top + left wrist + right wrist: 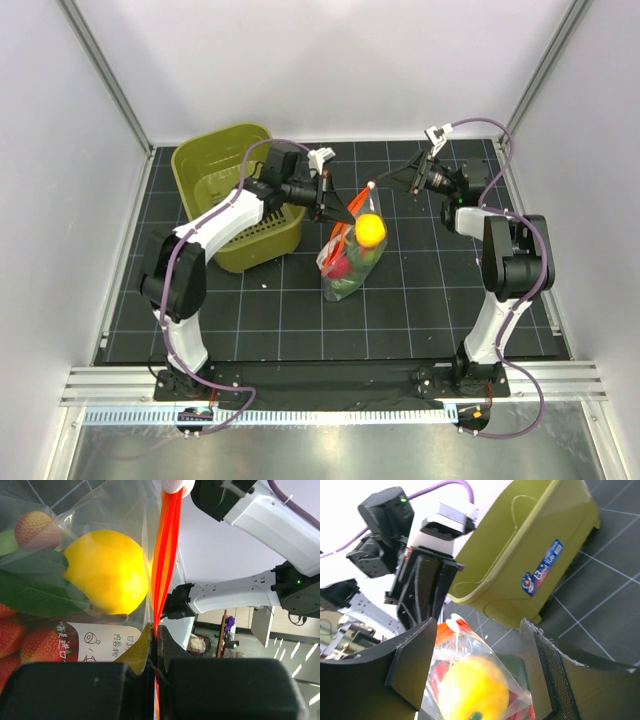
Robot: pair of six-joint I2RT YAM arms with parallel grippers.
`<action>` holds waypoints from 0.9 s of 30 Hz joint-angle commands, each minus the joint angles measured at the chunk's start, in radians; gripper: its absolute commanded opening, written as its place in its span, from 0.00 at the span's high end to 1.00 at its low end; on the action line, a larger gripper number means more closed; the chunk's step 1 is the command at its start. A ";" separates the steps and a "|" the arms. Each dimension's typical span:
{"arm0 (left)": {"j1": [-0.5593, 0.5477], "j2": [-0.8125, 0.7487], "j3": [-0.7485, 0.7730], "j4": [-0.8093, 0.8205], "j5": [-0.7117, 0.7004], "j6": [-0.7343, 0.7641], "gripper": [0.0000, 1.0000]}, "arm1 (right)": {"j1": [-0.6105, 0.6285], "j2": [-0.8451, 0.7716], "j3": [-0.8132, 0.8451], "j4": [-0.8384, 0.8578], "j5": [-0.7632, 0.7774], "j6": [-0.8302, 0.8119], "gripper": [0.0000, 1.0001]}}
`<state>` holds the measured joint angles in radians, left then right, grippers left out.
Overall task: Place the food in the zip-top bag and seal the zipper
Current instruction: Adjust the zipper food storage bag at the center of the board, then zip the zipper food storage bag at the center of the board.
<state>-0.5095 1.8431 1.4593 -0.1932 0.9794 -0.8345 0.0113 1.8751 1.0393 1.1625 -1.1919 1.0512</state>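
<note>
The clear zip-top bag (348, 262) stands mid-table, holding the food: a yellow ball (370, 230) with red and green pieces below it. My left gripper (337, 212) is shut on the red-orange zipper (352, 212); in the left wrist view the strip (165, 555) runs up from my closed jaws (156, 635) to a white slider (176, 485), beside the yellow ball (106, 572) and strawberries (35, 642). My right gripper (388, 182) is open just beyond the slider end. In the right wrist view it (477, 630) straddles the bag's top corner (485, 655) and slider (454, 625) without touching them.
The olive-green basket (225, 165) stands at the back left, right behind my left arm; it also shows in the right wrist view (530, 550). White walls close in the black gridded mat (420, 290) on three sides.
</note>
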 commanded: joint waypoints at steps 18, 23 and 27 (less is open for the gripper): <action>-0.004 -0.025 0.053 -0.078 0.033 0.089 1.00 | 0.045 -0.027 -0.048 0.393 -0.117 0.033 0.42; -0.006 -0.030 0.056 -0.080 0.024 0.092 1.00 | 0.081 -0.008 -0.039 0.394 -0.123 0.047 0.65; -0.006 -0.036 0.081 -0.127 -0.019 0.126 0.99 | 0.081 -0.045 -0.073 0.394 -0.106 0.043 0.96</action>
<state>-0.5098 1.8427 1.4780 -0.3000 0.9806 -0.7444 0.0887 1.8671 0.9665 1.2793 -1.2934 1.1084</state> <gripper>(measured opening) 0.014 0.069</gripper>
